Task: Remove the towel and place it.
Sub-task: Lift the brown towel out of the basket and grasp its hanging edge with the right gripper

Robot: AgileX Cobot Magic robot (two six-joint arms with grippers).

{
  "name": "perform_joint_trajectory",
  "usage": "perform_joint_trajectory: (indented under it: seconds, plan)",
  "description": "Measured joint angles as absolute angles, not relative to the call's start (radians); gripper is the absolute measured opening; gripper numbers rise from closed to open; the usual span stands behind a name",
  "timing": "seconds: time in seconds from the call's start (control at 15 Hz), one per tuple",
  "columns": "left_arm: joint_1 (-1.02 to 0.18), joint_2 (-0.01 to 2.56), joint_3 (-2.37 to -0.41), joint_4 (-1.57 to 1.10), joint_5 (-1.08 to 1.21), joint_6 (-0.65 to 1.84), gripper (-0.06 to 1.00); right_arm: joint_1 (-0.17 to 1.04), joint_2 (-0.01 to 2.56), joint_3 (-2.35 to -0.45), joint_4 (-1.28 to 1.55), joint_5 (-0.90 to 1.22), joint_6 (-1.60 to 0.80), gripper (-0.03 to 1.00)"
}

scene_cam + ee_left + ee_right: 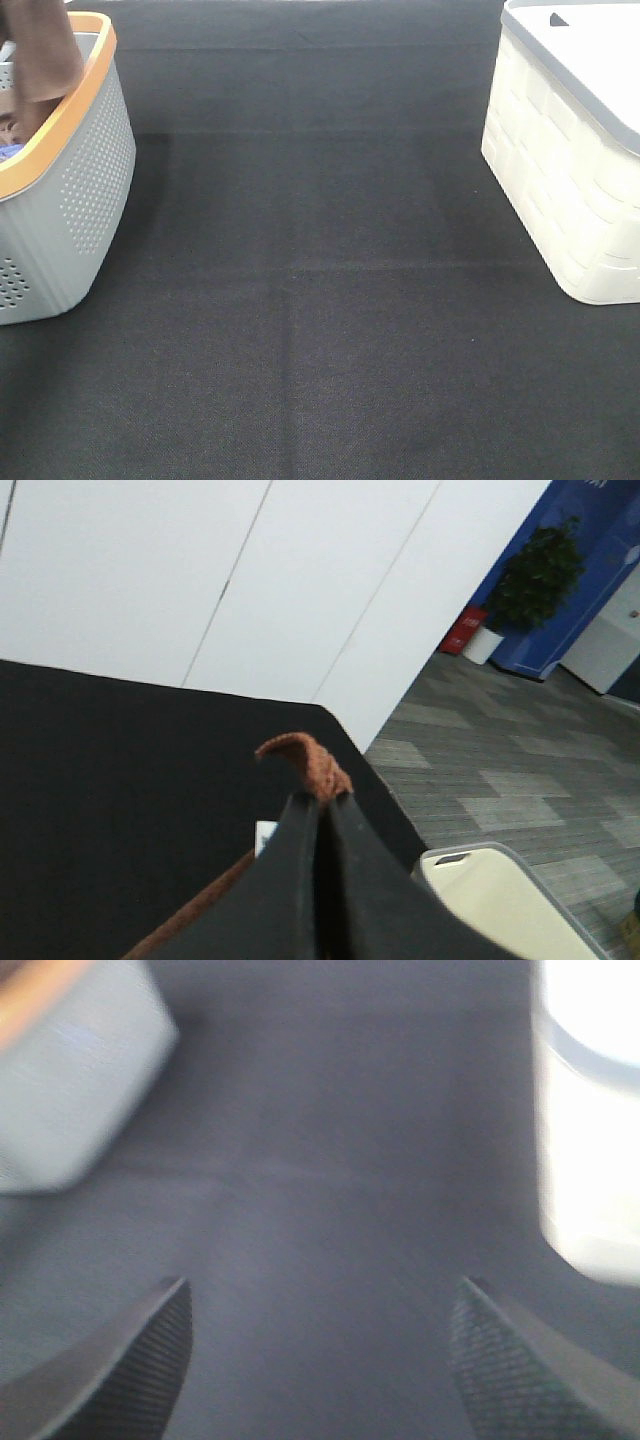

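The rust-brown towel (40,50) hangs down over the grey basket (85,190) at the far left, and its upper end runs out of the top of the exterior view. In the left wrist view my left gripper (325,798) is shut on a fold of the towel (310,760), which sticks out past the closed fingertips. My right gripper (320,1290) is open and empty above the black table, with the basket (70,1070) ahead on one side. Neither gripper shows in the exterior view.
A white open box (570,180) stands at the right edge; it also shows in the right wrist view (590,1110) and the left wrist view (490,890). The basket has an orange rim (70,110). Bits of brown and blue (8,150) show inside it. Black mat (320,300) lies between basket and box.
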State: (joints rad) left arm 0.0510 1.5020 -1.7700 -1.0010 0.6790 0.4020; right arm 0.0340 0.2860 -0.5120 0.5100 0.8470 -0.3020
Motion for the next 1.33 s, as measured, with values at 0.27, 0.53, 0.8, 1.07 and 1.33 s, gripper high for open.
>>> perform_joint_trajectory:
  seconds: [0.27,0.53,0.8,1.07,1.33]
  plan:
    - [-0.146,1.505,-1.770,-1.025,0.583,0.457,0.01,0.147,0.482,-0.519,0.836,0.746,-0.699,0.67]
    - [-0.309,1.543,-1.770,-1.010,0.474,0.491,0.01,0.225,0.684,-0.598,0.955,0.729,-0.915,0.67]
    - [-0.453,1.611,-1.770,-0.949,0.332,0.496,0.01,0.279,0.914,-0.706,0.976,0.677,-1.007,0.67]
    - [-0.562,1.681,-1.770,-0.894,0.260,0.498,0.01,0.517,1.106,-0.786,0.841,0.438,-1.057,0.67]
    - [-0.603,1.700,-1.770,-0.858,0.217,0.498,0.00,0.660,1.218,-0.789,0.777,0.133,-1.034,0.67]
